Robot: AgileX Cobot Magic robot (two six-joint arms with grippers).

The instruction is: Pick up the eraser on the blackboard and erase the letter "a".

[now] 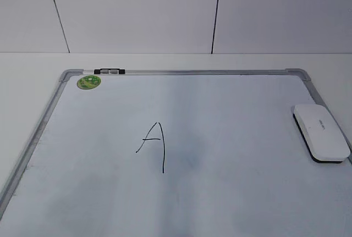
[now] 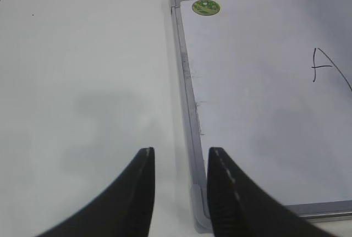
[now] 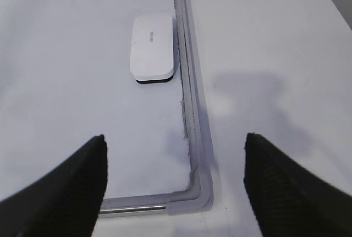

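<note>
While the eraser (image 3: 152, 47) lies ungrasped on the blackboard (image 1: 181, 73), the spread-wide, empty right claw (image 3: 175, 154) must reach it; left claw (image 2: 180, 165) part-spread, empty.

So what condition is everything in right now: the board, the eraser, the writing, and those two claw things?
Blackboard: lying flat on the table, faintly smudged grey.
Eraser: resting felt-side down on the board by its right edge, untouched.
Capital "A": intact, not wiped.
Lowercase "a": none visible on the board.
Green sticker: stuck at the top-left corner.
Left gripper: partly open, empty, over the board's corner.
Right gripper: wide open, empty.
</note>
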